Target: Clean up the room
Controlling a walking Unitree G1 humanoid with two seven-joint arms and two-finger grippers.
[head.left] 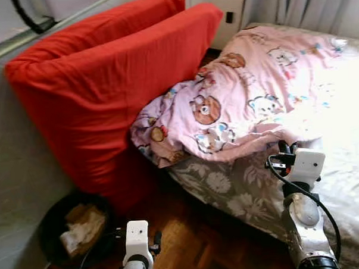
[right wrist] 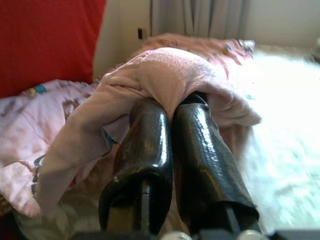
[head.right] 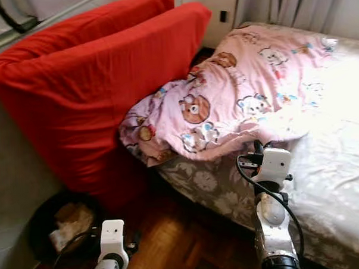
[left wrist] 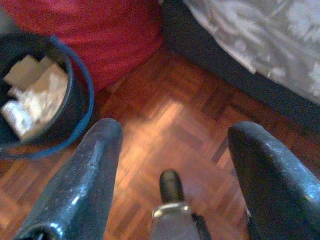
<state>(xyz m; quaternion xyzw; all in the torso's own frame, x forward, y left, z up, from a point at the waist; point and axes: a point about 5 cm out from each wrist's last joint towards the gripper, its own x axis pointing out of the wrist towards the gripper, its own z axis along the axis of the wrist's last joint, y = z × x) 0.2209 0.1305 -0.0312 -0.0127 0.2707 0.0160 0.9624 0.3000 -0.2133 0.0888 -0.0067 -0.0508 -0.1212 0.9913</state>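
The pink bear-print blanket (head.left: 249, 95) lies bunched across the bed (head.left: 347, 163) just ahead of the right gripper (right wrist: 170, 125), whose fingers are pinched together on a fold of its near edge. To spread it well, I judge the pull should run smooth and low along the mattress, away from the red cushions (head.left: 106, 84) beyond the heap. The left gripper (left wrist: 170, 155) hangs spread and empty over the wooden floor (left wrist: 165, 110), a bin (left wrist: 75, 100) just to its left.

Right gripper (right wrist: 172, 107): fingertips buried under a blanket (head.left: 249, 95) fold. Bed (head.left: 342, 181): cut off at right edge. Bin (left wrist: 75, 95): partly out of frame, pale contents unidentifiable. Left arm (head.left: 135, 246): cropped below
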